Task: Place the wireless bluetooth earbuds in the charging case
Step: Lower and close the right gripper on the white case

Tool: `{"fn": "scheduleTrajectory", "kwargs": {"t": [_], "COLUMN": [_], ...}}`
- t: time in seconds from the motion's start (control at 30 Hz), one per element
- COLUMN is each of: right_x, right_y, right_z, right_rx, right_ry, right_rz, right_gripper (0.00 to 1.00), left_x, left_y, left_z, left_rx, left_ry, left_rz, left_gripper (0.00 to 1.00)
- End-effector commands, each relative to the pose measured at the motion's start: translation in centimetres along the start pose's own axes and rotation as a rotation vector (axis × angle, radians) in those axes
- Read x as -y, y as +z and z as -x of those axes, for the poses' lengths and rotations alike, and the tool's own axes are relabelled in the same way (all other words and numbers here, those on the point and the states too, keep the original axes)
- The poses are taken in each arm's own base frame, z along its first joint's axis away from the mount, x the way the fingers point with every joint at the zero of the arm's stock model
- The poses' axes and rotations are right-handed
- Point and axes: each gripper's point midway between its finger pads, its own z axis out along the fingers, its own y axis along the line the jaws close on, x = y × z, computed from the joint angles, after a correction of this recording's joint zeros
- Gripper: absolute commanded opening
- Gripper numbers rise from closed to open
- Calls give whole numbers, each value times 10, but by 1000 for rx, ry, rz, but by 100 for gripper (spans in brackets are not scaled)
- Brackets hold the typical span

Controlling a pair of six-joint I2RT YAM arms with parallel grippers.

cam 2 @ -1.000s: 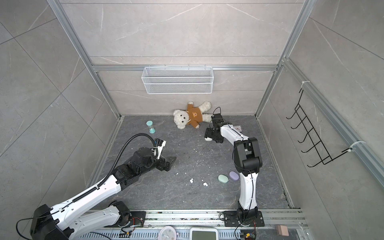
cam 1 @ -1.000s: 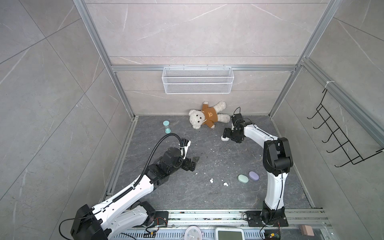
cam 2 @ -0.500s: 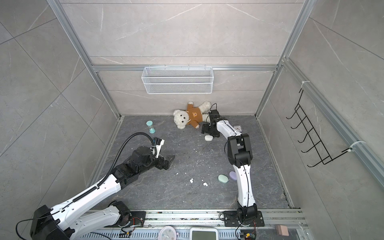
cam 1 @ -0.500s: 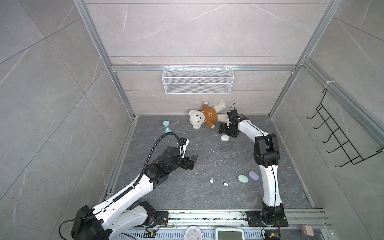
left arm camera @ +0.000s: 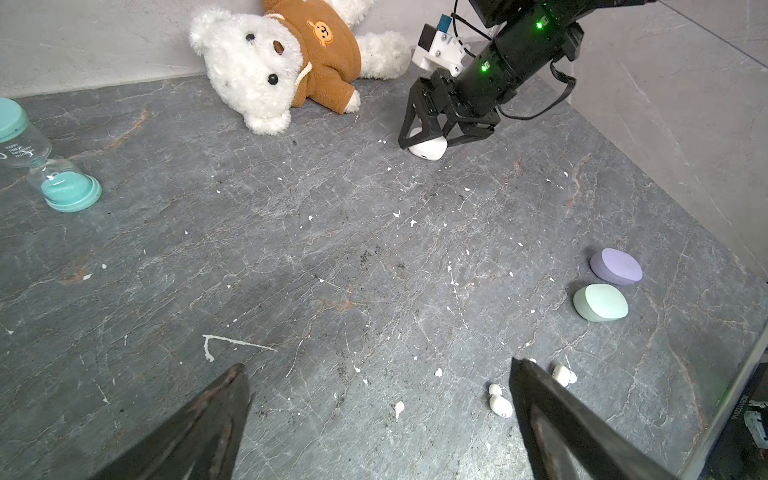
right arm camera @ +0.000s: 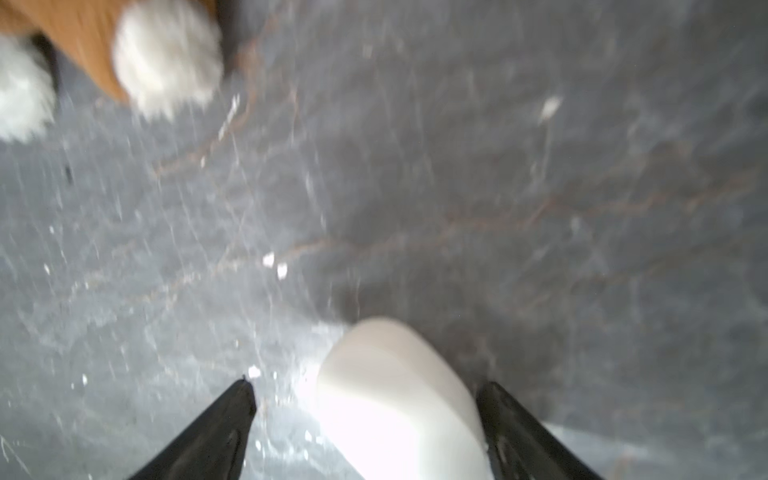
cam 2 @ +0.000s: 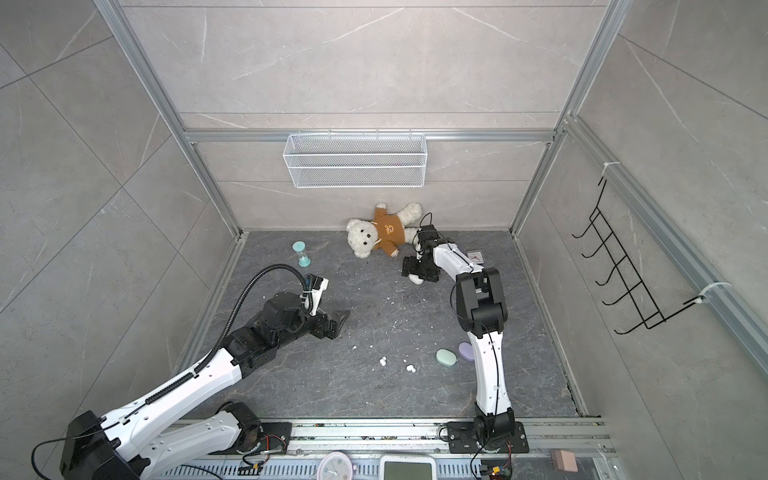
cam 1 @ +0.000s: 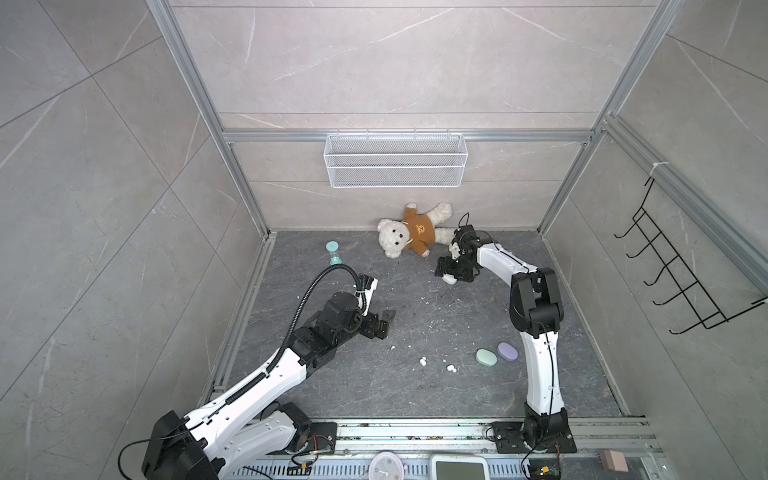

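Grey tiled walls [cam 1: 374,62], dark marbled floor [cam 1: 415,395]

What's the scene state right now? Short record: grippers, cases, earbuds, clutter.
left gripper: open, empty, high over the floor
right gripper: open, straddling the white case
white case: on the floor near the teddy bear
mint case, lilac case: closed, side by side on the floor
white earbuds: two, loose on the floor
other earbuds: none visible
clutter: sand timer, white crumbs
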Motion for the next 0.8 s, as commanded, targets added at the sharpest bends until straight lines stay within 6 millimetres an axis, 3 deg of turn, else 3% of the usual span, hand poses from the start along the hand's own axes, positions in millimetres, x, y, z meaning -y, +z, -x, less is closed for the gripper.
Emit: {"fn": "scheduleTrajectory", "kwargs": {"t": [0.0,0.4,0.5,0.67,0.77], "right_x": [-22,-58,-66,-51,-37], "right_y": [-15,-4,-14,-41,-44], "right_z": [-12,-13,-11,-2,5], "right_rx": [-5,-1,6,56,52], "right_ry": [-48,-136,-180,-252,-264], "right_rz": [34,24,4,-119,-198], "right_gripper": [87,88,87,89,93], "left_x": [4,4,2,1,2], "left_y": [-4,-6,-6,-7,-7], "left_z": [15,15,14,15,14], "left_rx": [54,56,53,59,56], "left_ry": [-7,-10,-11,-10,-11], "left_rz": [-21,-23,-15,-9,-12], "left_gripper": [100,100,100,100,100]}}
